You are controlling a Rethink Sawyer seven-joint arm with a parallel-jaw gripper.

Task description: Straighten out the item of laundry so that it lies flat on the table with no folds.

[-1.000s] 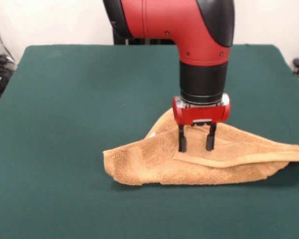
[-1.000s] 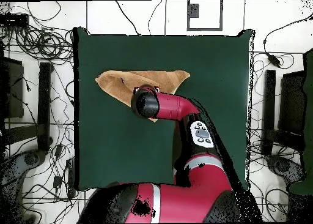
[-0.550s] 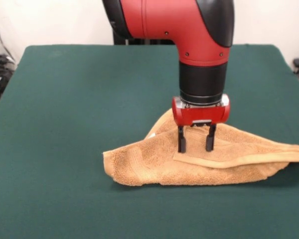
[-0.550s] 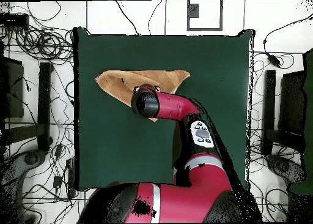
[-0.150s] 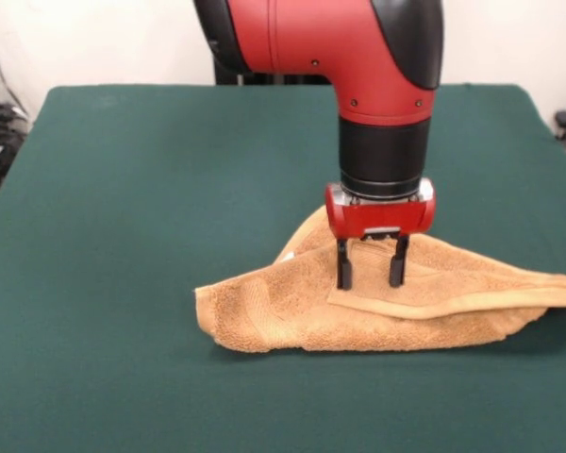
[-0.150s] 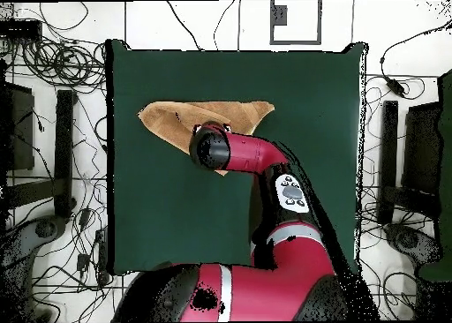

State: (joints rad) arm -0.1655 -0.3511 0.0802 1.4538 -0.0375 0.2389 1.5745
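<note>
- Towel (image 5: 358,307) lying folded and bunched on green bench (image 5: 151,189), toward the right side in the front view, right tip at the picture's edge.
- Top layer doubled over, hem running along its lower edge.
- Claw (image 5: 369,274) pointing straight down over the towel's middle, fingers (image 5: 343,269) spread apart, tips down at the top fold, nothing pinched.
- Seen from overhead, arm (image 6: 252,156) covering the towel's middle.

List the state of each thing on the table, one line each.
Towel: folded over itself, bunched, not flat; a flap with a hemmed edge lies on top.
Tool: open, fingers pointing down, tips at the towel's top layer, nothing gripped.
Table: green cloth, towel lying on it.
</note>
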